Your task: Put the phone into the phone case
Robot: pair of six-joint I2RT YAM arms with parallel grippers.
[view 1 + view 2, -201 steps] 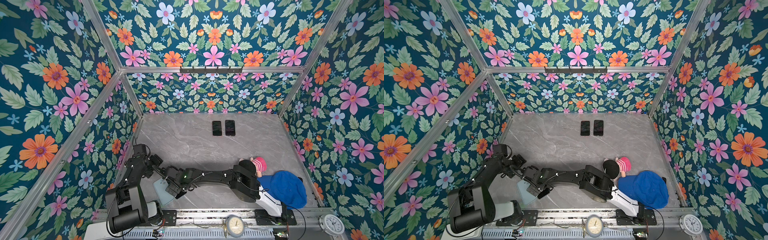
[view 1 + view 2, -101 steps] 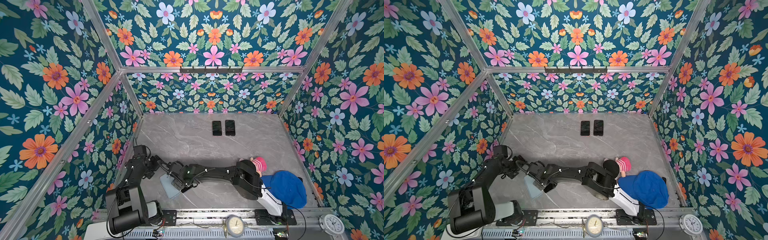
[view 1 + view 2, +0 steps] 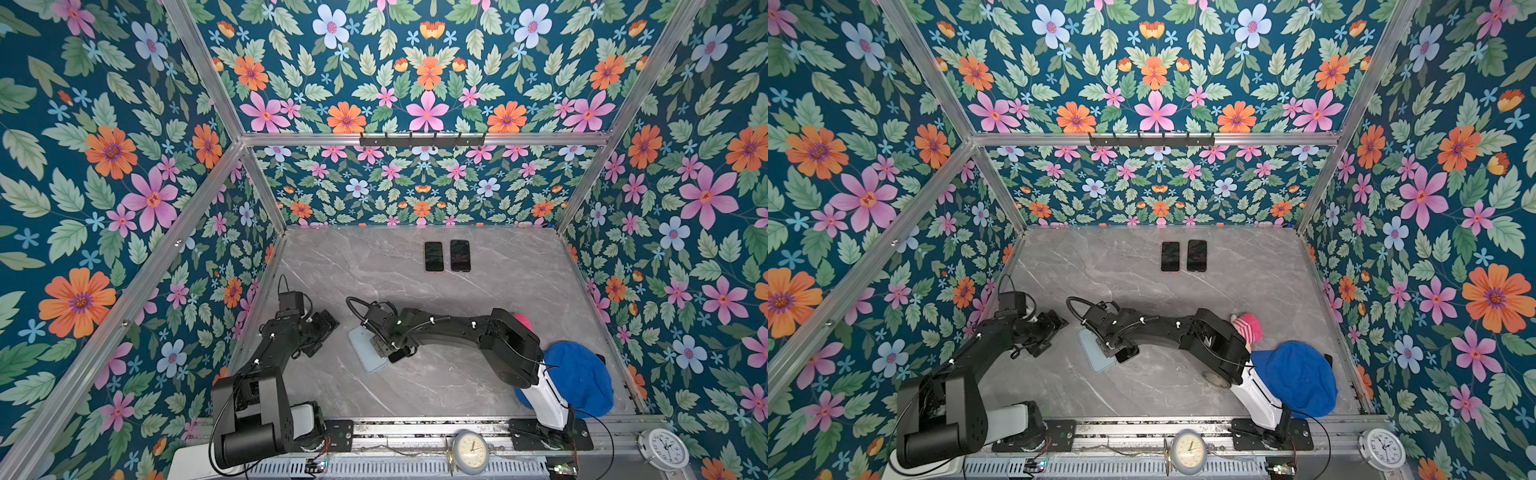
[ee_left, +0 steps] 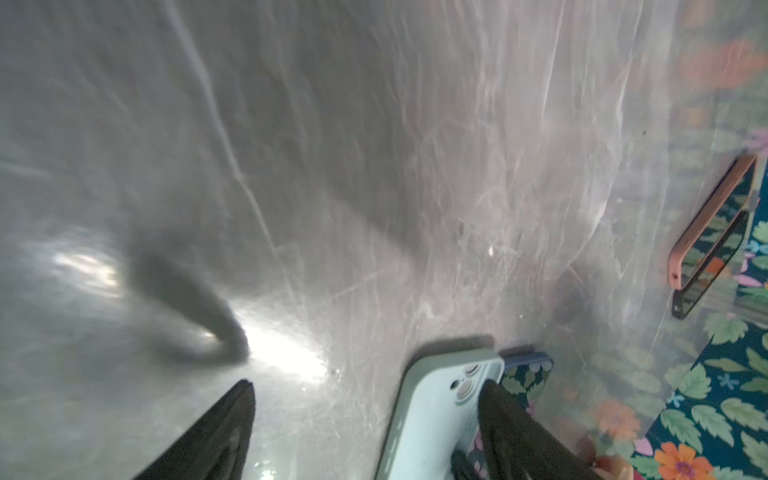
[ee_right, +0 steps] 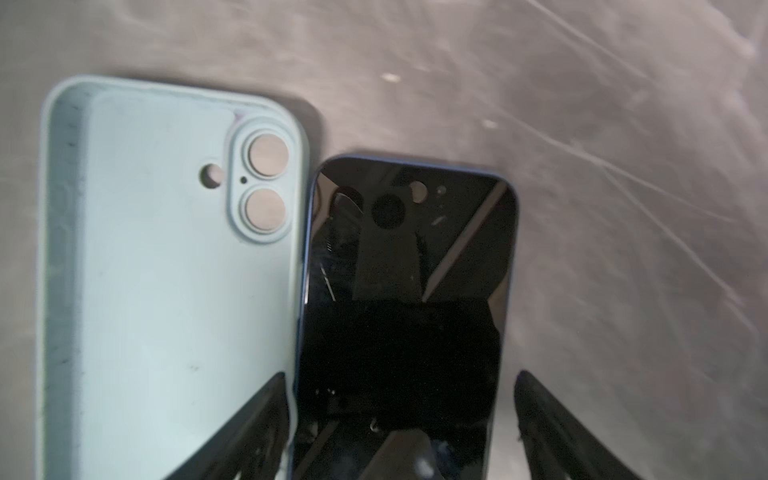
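Both top views: case [image 3: 365,351] has shifted w/ R gripper [image 3: 390,351], clear of L gripper [image 3: 322,334]; L wrist: jaws spread, case by one finger; R wrist: jaws narrowing astride phone [image 5: 403,311], pinch unclear, case just outside, so insertion's pending.

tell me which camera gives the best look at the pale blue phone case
The right wrist view: the phone case is large there, open side up, camera cutouts plain, with the phone beside it. In both top views it is small and partly under the right arm. The left wrist view shows only its camera end.
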